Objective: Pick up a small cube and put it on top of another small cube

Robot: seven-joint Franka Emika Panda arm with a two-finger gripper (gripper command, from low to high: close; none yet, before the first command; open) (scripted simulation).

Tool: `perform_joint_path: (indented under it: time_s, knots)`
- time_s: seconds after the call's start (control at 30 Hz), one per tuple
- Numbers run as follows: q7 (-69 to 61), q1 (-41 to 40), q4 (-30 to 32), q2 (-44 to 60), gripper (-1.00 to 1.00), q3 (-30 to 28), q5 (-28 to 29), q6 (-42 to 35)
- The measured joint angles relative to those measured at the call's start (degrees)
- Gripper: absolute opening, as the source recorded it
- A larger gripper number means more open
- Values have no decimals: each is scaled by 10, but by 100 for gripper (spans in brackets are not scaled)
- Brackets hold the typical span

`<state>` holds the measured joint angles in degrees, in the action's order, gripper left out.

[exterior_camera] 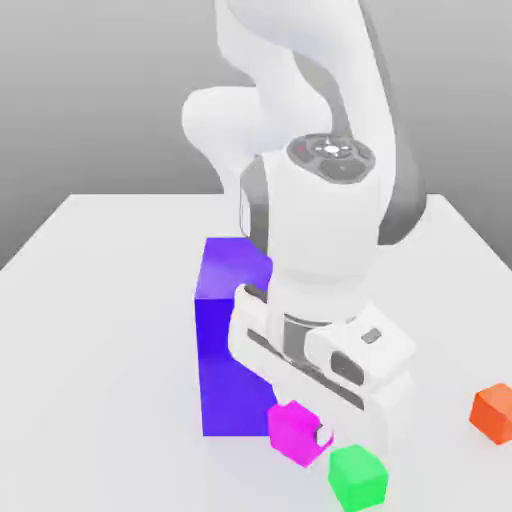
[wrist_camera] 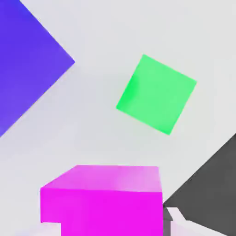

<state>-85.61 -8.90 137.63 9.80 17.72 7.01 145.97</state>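
- My end effector [exterior_camera: 300, 432] pinches the small plain magenta-pink cube [exterior_camera: 295, 432], lifted off the white counter [exterior_camera: 100, 350].
- A small green cube [exterior_camera: 357, 476] sits just beside it, the big blue-violet block [exterior_camera: 228, 340] behind.

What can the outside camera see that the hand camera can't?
Only the exterior view shows the robot's white arm and an orange cube on the table, toward the exterior view's right. Only the hand view looks straight down on the green cube, showing its flat top face, with a dark patch past the table's edge. Both views share the magenta-pink cube held in the shut end effector, the big blue-violet block, the green cube and the white table.
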Motion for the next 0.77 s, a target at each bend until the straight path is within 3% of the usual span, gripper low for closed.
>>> perform_joint_path:
  time_s: [0.2,0.43,0.47,0.77]
  knots:
    - [-135,7,27,-14,-100,41,-8,20]
    - [-103,30,31,68,-100,8,62,101]
    - [-97,34,30,79,100,2,70,110]
    - [-109,28,32,56,100,13,53,93]
